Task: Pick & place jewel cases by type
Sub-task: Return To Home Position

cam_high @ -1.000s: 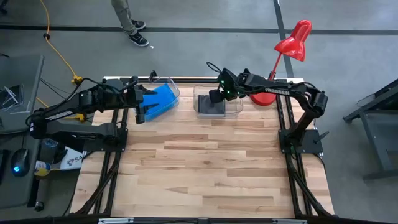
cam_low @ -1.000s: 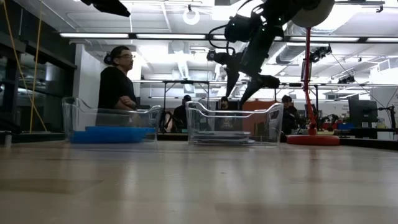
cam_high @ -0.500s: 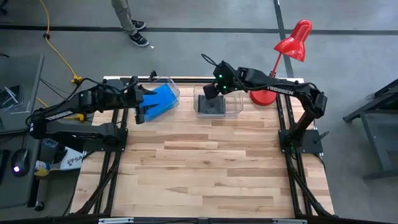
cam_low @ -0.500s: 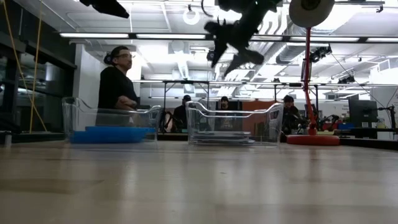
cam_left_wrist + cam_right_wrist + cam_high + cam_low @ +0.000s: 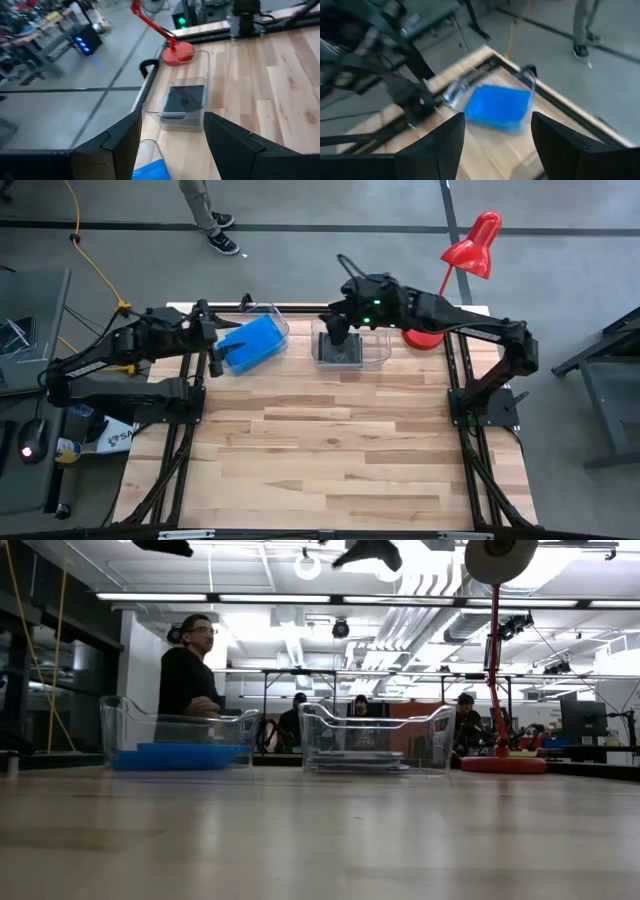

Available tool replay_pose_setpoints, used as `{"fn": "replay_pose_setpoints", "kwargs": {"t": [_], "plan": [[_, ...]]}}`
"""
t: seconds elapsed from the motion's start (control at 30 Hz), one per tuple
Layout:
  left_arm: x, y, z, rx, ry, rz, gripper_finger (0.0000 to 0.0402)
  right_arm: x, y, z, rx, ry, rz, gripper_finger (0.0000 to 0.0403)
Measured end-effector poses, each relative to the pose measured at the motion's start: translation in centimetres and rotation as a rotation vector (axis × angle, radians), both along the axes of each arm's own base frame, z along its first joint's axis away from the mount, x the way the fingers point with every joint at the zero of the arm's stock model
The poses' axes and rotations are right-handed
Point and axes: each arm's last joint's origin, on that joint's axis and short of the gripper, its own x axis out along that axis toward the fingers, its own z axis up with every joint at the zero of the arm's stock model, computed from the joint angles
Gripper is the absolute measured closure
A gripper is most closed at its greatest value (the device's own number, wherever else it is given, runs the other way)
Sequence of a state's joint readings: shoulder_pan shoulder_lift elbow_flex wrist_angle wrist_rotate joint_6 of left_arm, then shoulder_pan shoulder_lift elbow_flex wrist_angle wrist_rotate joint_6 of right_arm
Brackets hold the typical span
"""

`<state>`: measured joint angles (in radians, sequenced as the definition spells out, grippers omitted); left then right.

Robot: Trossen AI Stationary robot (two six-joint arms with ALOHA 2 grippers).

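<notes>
Sorting looks finished, blue cases [image 5: 250, 343] and black cases [image 5: 343, 353] binned apart, left pincer [image 5: 172, 120] and right pincer [image 5: 497, 117] gaping empty

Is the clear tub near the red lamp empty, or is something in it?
Not empty: black cases lie stacked flat inside the tub.

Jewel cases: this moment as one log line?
blue jewel cases: in left clear tub | black jewel cases: in right clear tub | left tool: open, raised | right tool: open, raised
</notes>
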<state>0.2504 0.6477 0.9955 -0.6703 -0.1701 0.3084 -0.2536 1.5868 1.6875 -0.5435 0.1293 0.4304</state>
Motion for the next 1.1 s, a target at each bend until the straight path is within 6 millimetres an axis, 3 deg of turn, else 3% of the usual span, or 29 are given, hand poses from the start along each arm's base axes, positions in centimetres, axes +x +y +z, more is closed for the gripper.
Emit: {"fn": "replay_pose_setpoints", "kwargs": {"t": [0.3, 0.5, 0.77, 1.1], "plan": [[-3.2, -0.7, 0.8, 0.045, -0.097, 0.038, 0.019, -4.2, 2.4, 4.6, -0.126, -0.132, 0.076, 0.0194], [-4.5, -1.0, 0.9, 0.05, -0.126, 0.031, 0.019, -7.4, 4.1, 7.3, -0.237, -0.206, 0.122, 0.0218], [-6.0, -1.5, 0.7, 0.047, -0.151, 0.031, 0.019, -11.8, 6.2, 9.4, -0.304, -0.249, 0.19, 0.0289], [-7.1, -1.7, 0.8, 0.055, -0.193, 0.031, 0.019, -16.9, 7.9, 10.0, -0.337, -0.205, 0.261, 0.0397]]}}
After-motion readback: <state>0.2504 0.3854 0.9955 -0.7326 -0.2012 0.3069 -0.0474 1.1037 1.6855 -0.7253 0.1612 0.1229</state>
